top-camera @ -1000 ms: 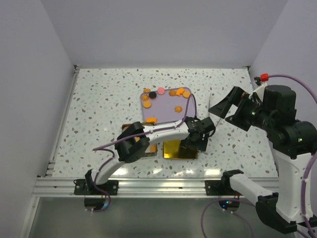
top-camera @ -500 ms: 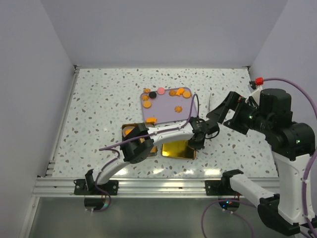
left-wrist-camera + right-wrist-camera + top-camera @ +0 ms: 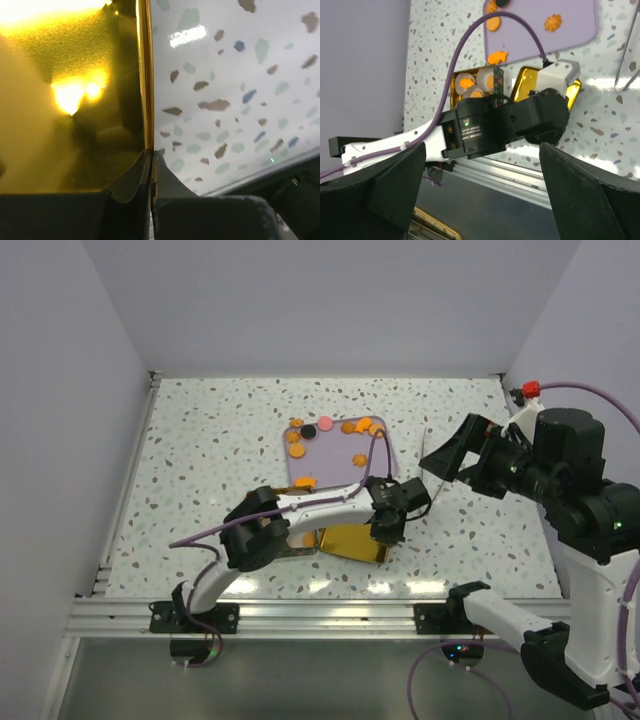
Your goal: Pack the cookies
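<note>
Across the top view, a speckled table [image 3: 200,460] is seen, walled on three sides. The left arm [image 3: 300,508] is stretched low toward 2 o'clock from its base; the right arm [image 3: 580,490] is raised at the table's 3 o'clock edge.

At the table's centre a lavender tray [image 3: 335,455] lies flat. At the tray's 6 o'clock a gold lid [image 3: 350,538] is found, its rim pinched between the closed fingers of the left gripper [image 3: 151,155]. Whether the lid rests on the table cannot be told.

At the tray's 7 o'clock a gold tin [image 3: 455,82] is partly hidden under the left arm. White paper cups [image 3: 485,76] stand in it.

The right gripper [image 3: 447,455] hangs at the tray's 3 o'clock, jaws spread wide, nothing between them.

Most cookies [image 3: 352,427] are scattered on the tray, mainly along its 12 o'clock edge, including one black and one pink. Orange cookies are seen in cups in the tin.
</note>
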Controlling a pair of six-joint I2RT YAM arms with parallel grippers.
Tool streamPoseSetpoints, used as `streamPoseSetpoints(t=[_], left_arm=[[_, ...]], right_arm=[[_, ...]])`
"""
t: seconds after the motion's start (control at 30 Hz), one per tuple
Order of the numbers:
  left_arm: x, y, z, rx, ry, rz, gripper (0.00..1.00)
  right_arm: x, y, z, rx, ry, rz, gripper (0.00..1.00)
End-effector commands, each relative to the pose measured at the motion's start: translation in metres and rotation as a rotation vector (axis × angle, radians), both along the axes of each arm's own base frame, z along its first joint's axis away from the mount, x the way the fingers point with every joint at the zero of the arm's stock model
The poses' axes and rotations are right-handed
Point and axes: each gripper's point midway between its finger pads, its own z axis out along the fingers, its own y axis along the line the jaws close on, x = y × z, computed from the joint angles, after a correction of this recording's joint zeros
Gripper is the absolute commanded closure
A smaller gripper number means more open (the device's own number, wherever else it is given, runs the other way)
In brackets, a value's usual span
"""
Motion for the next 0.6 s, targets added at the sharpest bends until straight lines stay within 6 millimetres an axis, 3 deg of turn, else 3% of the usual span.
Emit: streamPoseSetpoints(t=[0.0, 0.03, 0.07, 0.1, 0.13, 0.17, 0.2, 0.23, 0.27, 0.3, 0.33, 0.37, 0.4, 0.43, 0.47, 0.53, 0.57], left_arm=[[0.004, -0.019, 0.1, -0.311, -0.032, 0.032, 1.0], [0.002, -0.016, 0.138, -0.409, -0.051, 0.021, 1.0], [0.001, -0.016, 0.145, -0.479, -0.043, 0.006, 1.0], [-0.002, -0.011, 0.184, -0.577, -0.073, -0.015, 1.0], [-0.001, -0.011, 0.203, -0.649, -0.094, -0.031, 1.0], [-0.001, -0.002, 0.208, -0.674, -0.082, -0.043, 1.0], [-0.004, 0.01, 0.24, -0.739, -0.116, -0.06, 1.0], [-0.001, 0.017, 0.258, -0.795, -0.129, -0.069, 1.0], [-0.003, 0.027, 0.26, -0.817, -0.131, -0.078, 1.0], [-0.009, 0.044, 0.294, -0.907, -0.165, -0.094, 1.0], [-0.007, 0.052, 0.324, -1.026, -0.2, -0.138, 1.0], [-0.01, 0.062, 0.321, -1.055, -0.195, -0.149, 1.0], [-0.019, 0.081, 0.351, -1.134, -0.239, -0.175, 1.0], [-0.016, 0.095, 0.366, -1.193, -0.277, -0.198, 1.0], [-0.017, 0.105, 0.359, -1.198, -0.271, -0.194, 1.0], [-0.024, 0.141, 0.403, -1.363, -0.358, -0.23, 1.0], [-0.026, 0.15, 0.394, -1.389, -0.344, -0.22, 1.0]], right_arm=[[-0.004, 0.0, 0.019, -0.008, -0.041, 0.025, 0.01], [-0.002, 0.001, 0.029, 0.002, -0.065, 0.026, 0.01], [0.0, 0.003, 0.035, 0.012, -0.078, 0.027, 0.01], [0.001, 0.006, 0.043, 0.034, -0.092, 0.032, 0.01], [0.004, 0.01, 0.051, 0.054, -0.106, 0.041, 0.01], [0.009, 0.016, 0.061, 0.086, -0.138, 0.056, 0.01], [0.011, 0.025, 0.068, 0.145, -0.134, 0.074, 0.01], [0.007, 0.044, 0.071, 0.227, -0.108, 0.166, 0.01], [0.014, 0.058, 0.094, 0.313, -0.187, 0.224, 0.01], [0.013, 0.069, 0.106, 0.44, -0.154, 0.235, 0.01], [0.009, 0.083, 0.096, 0.534, -0.094, 0.305, 0.01], [0.017, 0.09, 0.132, 0.633, -0.262, 0.37, 0.01], [0.018, 0.095, 0.143, 0.773, -0.21, 0.364, 0.01], [0.032, 0.099, 0.128, 0.827, -0.18, 0.358, 0.01], [0.035, 0.1, 0.146, 0.877, -0.272, 0.396, 0.01], [0.046, 0.104, 0.147, 0.909, -0.273, 0.407, 0.01], [0.055, 0.108, 0.144, 0.898, -0.269, 0.418, 0.01]])
